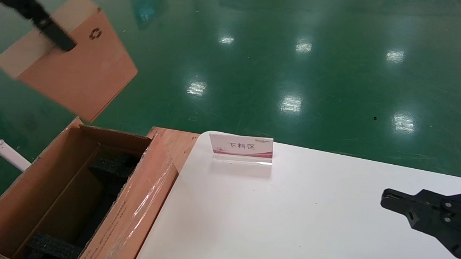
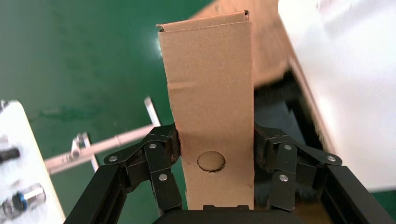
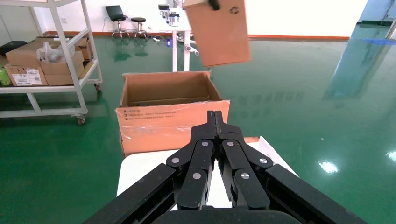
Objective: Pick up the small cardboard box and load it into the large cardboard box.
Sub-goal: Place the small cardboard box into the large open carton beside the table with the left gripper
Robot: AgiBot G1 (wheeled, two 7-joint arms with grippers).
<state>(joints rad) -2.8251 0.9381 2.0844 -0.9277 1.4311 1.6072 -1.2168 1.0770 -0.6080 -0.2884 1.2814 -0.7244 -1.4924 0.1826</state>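
Brown cardboard fills the left pincer [image 2: 215, 149]: its two pads press the opposite broad sides of the small cardboard box [image 1: 74, 64], clamped tight and held tilted in the air above the far end of the large cardboard box [image 1: 50, 198]. A black recycling symbol [image 1: 95, 33] is printed on the broad face just beside the pincer's finger, and a round punched tab shows on the narrow face between the pads. Below the pincer the one large carton stands open, two black foam blocks [image 1: 112, 166] visible inside, with shiny clear tape over small print on the flap nearest the counter [image 1: 288, 229]; that print cannot be read. A wooden edge [image 1: 173, 142] lies between carton and counter. On the white counter stands one sign card [image 1: 241, 148], white with a red band, reading 下料区. The right pincer [image 3: 215, 116] hangs well above the counter's right side, well apart from the card, its fingertips pressed together on nothing.
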